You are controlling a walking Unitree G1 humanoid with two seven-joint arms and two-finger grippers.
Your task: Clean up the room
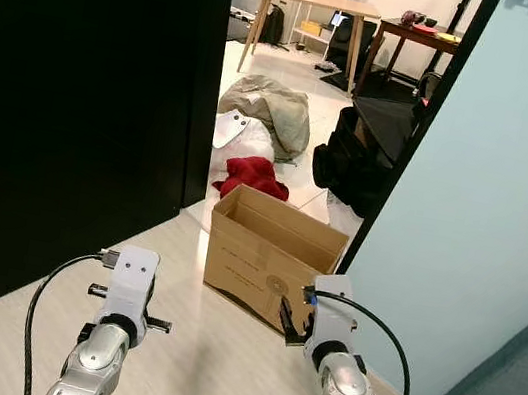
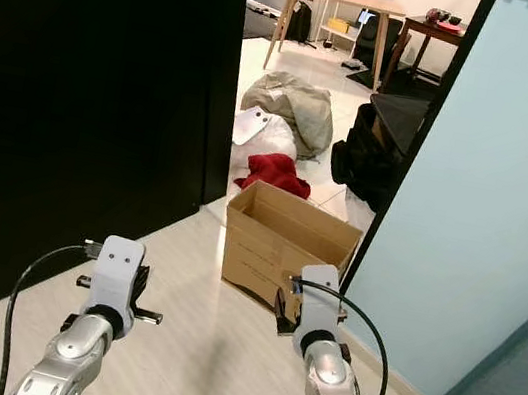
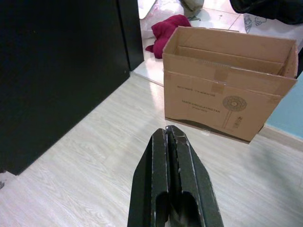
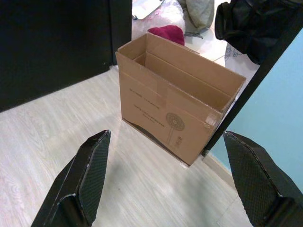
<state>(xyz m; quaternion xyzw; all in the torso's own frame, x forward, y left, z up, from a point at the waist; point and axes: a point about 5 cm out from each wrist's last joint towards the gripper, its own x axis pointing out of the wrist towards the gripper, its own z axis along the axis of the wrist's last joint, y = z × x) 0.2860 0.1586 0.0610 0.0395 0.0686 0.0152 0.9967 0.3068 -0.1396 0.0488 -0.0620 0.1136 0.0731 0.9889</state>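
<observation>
Left gripper (image 3: pixel 171 135) over pale wood-plank floor (image 1: pixel 218 352), fingers pressed together, empty. Open brown cardboard box (image 1: pixel 270 249) stands in doorway; crumpled red cloth (image 1: pixel 252 175) just behind it. Right gripper (image 4: pixel 173 170) faces box, fingers wide apart.

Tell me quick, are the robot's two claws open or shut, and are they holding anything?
Left gripper: shut, holding nothing, above the pale wooden floor.
Right gripper: open wide, holding nothing, pointed at the open brown cardboard box.
</observation>
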